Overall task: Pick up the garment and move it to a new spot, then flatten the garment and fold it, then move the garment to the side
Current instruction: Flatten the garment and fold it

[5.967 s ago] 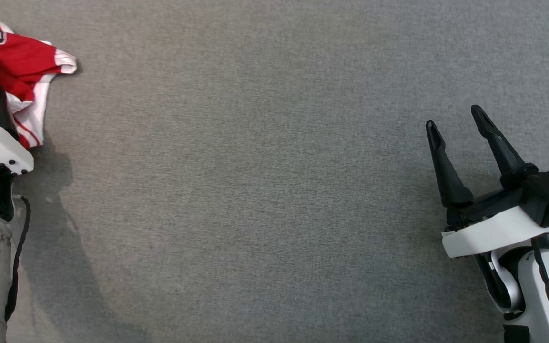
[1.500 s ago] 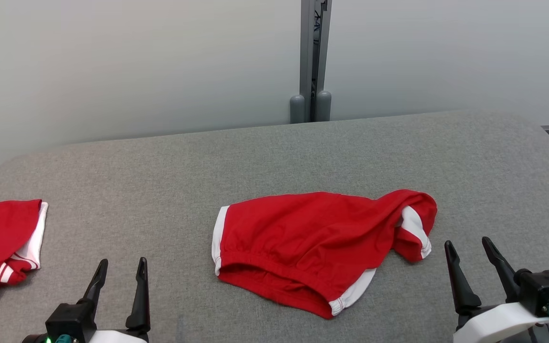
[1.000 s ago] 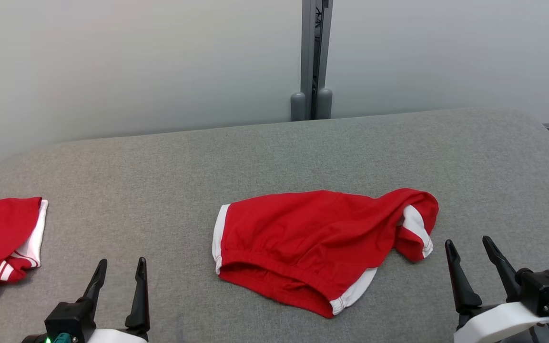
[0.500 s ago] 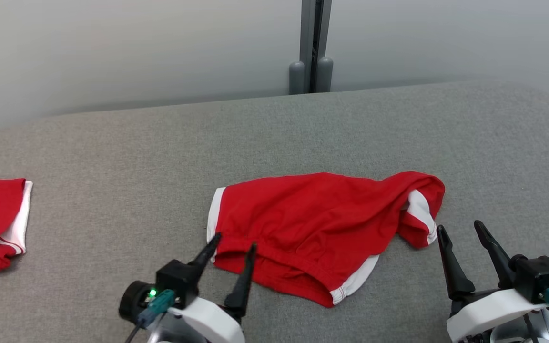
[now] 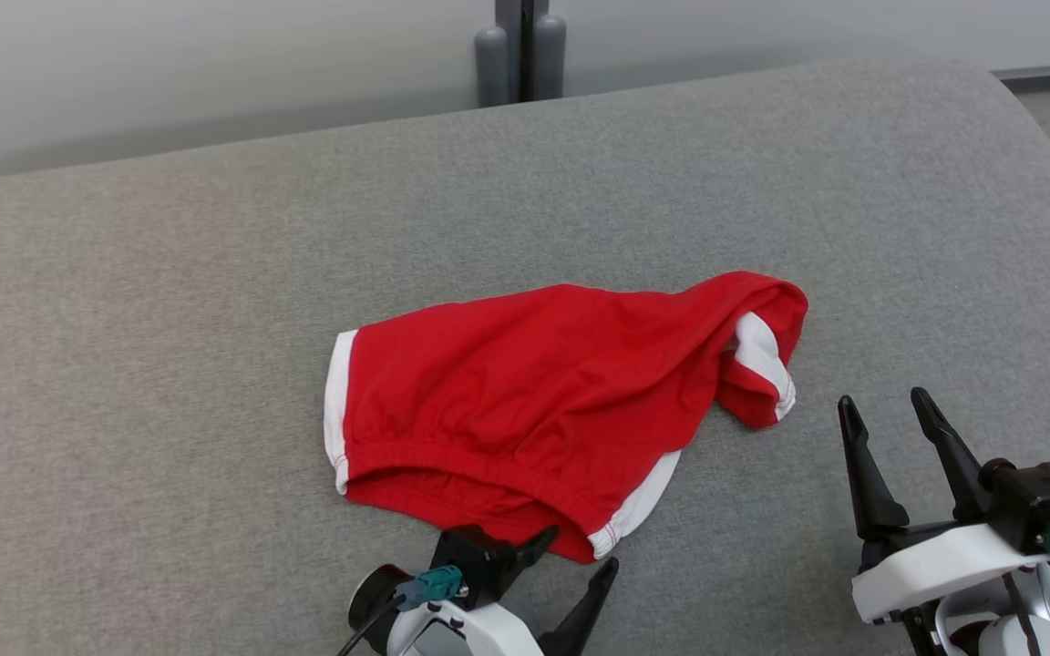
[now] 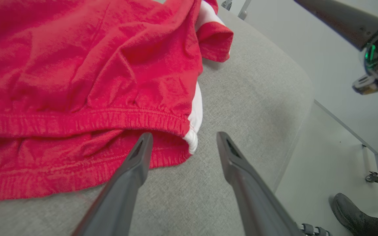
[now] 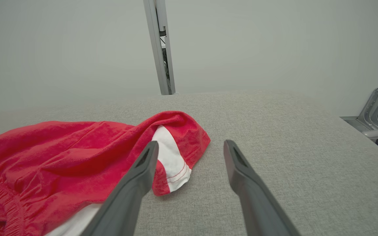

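Fingers spread wide and empty, the left gripper [image 5: 581,547] hovers at six o'clock of the crumpled red cotton shorts with white side stripes [image 5: 534,383], just at their elastic waistband. The shorts lie mid-way across the grey felt-covered tabletop [image 5: 169,319]. At three o'clock, the right gripper [image 5: 881,397] waits, equally wide and empty. The flattening looks to be in hand; next, the fingers likely must lower and close on the waistband.
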Available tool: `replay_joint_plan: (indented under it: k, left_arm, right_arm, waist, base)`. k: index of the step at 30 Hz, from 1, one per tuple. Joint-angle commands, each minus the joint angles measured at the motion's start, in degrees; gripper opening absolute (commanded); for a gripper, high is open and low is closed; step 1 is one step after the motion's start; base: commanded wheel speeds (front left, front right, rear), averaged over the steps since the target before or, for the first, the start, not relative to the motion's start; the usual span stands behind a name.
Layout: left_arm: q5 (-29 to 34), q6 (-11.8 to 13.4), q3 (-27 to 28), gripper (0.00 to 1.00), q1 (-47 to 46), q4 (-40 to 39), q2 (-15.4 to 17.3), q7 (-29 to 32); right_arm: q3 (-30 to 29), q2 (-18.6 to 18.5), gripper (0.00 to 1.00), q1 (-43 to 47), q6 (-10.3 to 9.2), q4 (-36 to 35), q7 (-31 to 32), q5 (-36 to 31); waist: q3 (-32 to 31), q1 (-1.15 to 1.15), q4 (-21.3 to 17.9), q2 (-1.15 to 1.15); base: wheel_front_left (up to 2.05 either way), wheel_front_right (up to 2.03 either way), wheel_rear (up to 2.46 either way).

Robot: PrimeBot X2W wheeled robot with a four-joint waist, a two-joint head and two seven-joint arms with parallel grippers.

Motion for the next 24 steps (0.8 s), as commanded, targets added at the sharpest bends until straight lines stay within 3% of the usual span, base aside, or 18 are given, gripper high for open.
replay_joint_plan:
  k: [1,10,11,12,13,24]
  left_arm:
    - [-0.8,-0.5,-0.4,1.0,-0.9,0.5,0.0,0.5]
    - [-3.7,-1.8,-1.3,1.0,-2.9,4.0,-0.6,0.8]
    - [-4.2,-2.0,-1.3,0.75,-3.3,4.2,-0.6,0.8]
    - [-4.5,-2.3,-1.1,0.09,-3.9,4.2,-0.7,0.4]
    - [-4.3,-2.4,-1.3,0.0,-4.4,4.6,-0.5,0.4]
    - [-3.5,-0.7,2.9,0.0,-7.9,2.9,1.6,-6.4]
  right_arm:
    - [0.1,-0.3,1.0,-0.9,0.11,0.2,-0.5,0.5]
    - [0.2,-0.3,1.0,-2.5,0.11,1.4,-1.4,1.0]
    - [0.1,-0.3,1.0,-2.5,0.11,1.5,-1.5,1.0]
    - [0.1,-0.3,1.0,-2.6,0.11,1.6,-1.6,1.1]
    - [0.0,-0.3,1.0,-2.6,0.11,1.7,-1.7,1.2]
    - [-0.5,-0.3,1.0,-2.8,0.12,2.6,-2.2,2.0]
  waist:
    - [1.1,0.0,-1.1,0.0]
    - [2.1,0.0,-2.5,0.0]
    - [2.2,0.0,-2.5,0.0]
    - [2.1,0.0,-2.6,0.0]
    - [2.1,0.0,-2.6,0.0]
    - [1.6,0.0,-2.3,0.0]
  base:
    - [0.0,0.0,0.0]
    - [0.0,0.0,0.0]
    - [0.0,0.0,0.0]
    - [0.0,0.0,0.0]
    - [0.0,0.0,0.0]
    - [0.0,0.0,0.0]
